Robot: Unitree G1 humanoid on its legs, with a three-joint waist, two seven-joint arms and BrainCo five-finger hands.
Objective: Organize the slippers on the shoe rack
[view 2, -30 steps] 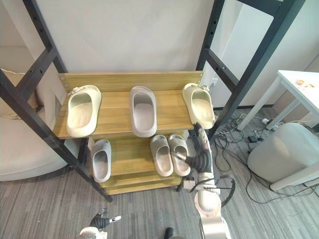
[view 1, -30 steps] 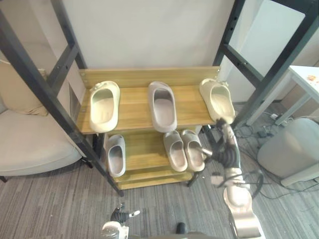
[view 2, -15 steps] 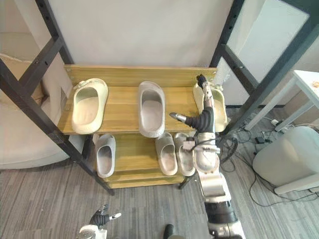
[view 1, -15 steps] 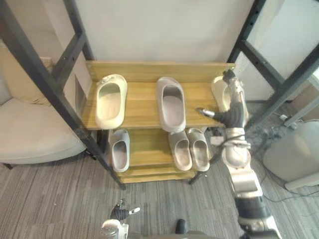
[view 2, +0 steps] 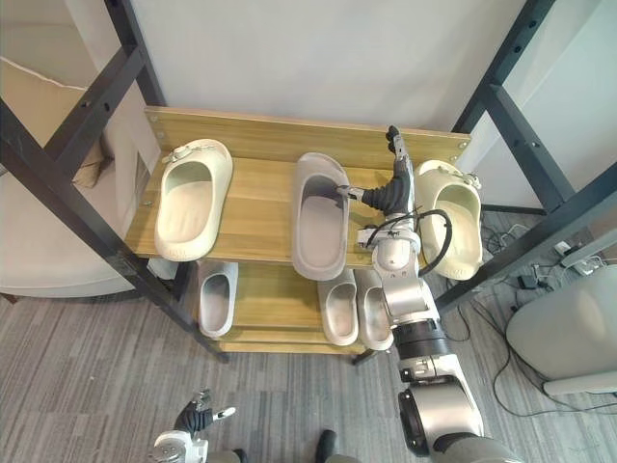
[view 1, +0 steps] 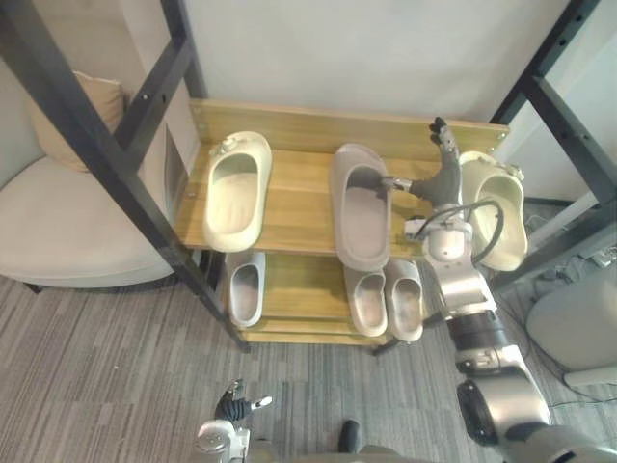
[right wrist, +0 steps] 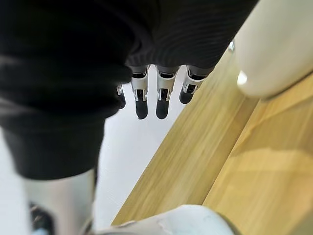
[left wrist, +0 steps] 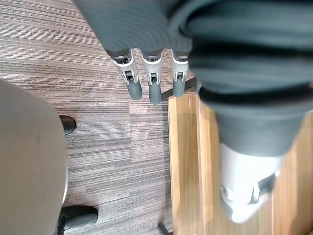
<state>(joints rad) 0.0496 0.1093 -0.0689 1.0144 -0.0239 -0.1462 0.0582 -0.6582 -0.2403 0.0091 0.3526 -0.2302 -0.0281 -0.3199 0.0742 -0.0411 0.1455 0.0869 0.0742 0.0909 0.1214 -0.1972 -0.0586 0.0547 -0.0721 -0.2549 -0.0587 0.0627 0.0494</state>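
We see six soft, rounded foam slippers on the shoe rack (view 2: 260, 207), which is made of smooth yellow-brown wood boards. On the top shelf, the left cream slipper (view 2: 193, 198) lies near one end. The long grey slipper (view 2: 320, 214) lies in the middle with its heel poking over the front edge. The right cream slipper (view 2: 453, 217) lies at the other end and also sticks out in front. On the lower shelf, one small grey slipper (view 2: 218, 297) sits alone, and a grey pair (view 2: 339, 307) sits side by side.

Our right hand (view 2: 390, 196) hangs over the top shelf, between the long grey slipper and the right cream slipper. Its fingers (right wrist: 164, 95) are straight and close together, pointing at the back board. Its thumb sticks out toward the long grey slipper's rim, and it holds nothing.

Our left hand (view 2: 196, 417) is low over the stripy grey carpet (view 2: 289, 405), fingers straight, holding nothing. Black metal posts (view 2: 67, 193) stand around the rack. A puffy beige armchair (view 2: 39, 270) is on the left and a round grey stool (view 2: 569, 328) is on the right.
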